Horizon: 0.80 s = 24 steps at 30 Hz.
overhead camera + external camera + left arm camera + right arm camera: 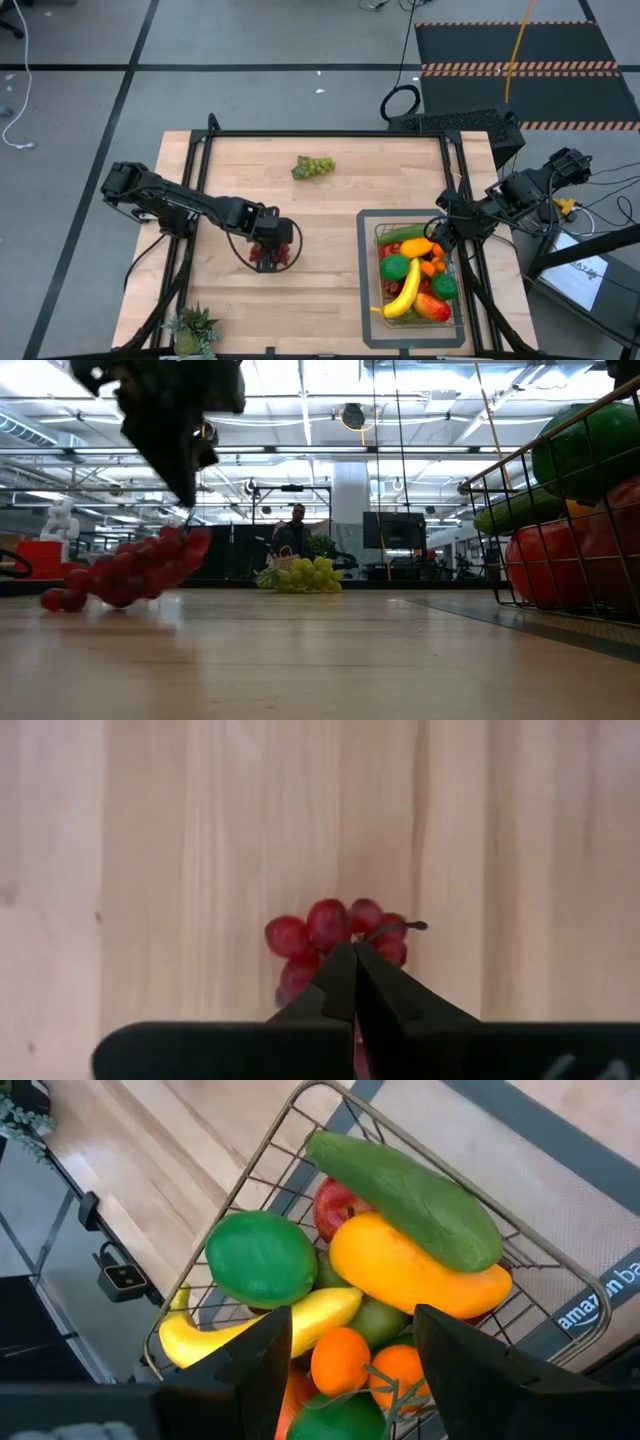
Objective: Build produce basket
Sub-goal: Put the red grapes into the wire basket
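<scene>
Pinching stem of red toy grape bunch (272, 250), left gripper (266, 238) sits directly above; dark wire-mesh basket (455, 262) lies rightward, under half-open right gripper (441, 237).

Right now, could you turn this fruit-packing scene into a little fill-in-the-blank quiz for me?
1. The left claw is shut on the ____ grapes.
2. The green grapes lie on the ____, apart from the basket.
3. The right claw hangs open above the ____.
4. The yellow banana lies in the ____.

Missing words: red; table; basket; basket
</scene>
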Each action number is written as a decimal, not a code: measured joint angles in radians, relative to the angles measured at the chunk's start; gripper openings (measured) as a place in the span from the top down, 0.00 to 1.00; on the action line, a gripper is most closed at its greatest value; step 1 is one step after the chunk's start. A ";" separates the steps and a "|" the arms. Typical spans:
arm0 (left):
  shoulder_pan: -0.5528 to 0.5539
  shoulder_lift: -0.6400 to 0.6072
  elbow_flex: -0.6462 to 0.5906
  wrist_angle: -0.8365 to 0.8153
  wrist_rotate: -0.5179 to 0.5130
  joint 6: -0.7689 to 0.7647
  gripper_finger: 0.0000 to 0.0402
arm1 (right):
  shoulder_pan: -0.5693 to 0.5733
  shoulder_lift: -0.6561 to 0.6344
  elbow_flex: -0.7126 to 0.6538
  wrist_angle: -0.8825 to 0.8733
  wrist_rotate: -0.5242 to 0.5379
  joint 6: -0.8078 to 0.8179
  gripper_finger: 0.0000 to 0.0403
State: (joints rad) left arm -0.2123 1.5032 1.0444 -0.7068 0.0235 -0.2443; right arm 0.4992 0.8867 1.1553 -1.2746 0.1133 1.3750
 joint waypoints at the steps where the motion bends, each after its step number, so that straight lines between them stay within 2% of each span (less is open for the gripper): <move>1: 0.000 0.000 0.019 -0.005 -0.004 0.001 1.00 | 0.000 0.000 0.000 0.002 0.009 0.000 0.49; 7: 0.000 0.000 0.146 -0.031 -0.076 0.032 1.00 | 0.000 0.000 -0.001 0.161 0.202 -0.053 0.49; 15: 0.026 0.000 0.322 -0.052 -0.164 0.062 1.00 | -0.016 0.000 -0.001 0.472 0.454 -0.387 0.49; 22: 0.072 0.000 0.453 -0.053 -0.193 0.112 1.00 | -0.120 0.060 -0.001 0.670 0.458 -0.634 0.49; 24: 0.085 0.000 0.485 -0.052 -0.193 0.139 1.00 | -0.157 0.092 -0.001 0.765 0.414 -0.712 0.48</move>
State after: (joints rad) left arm -0.1276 1.5032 1.5297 -0.7591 -0.1692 -0.1053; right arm 0.3426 0.9786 1.1545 -0.5100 0.5271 0.6633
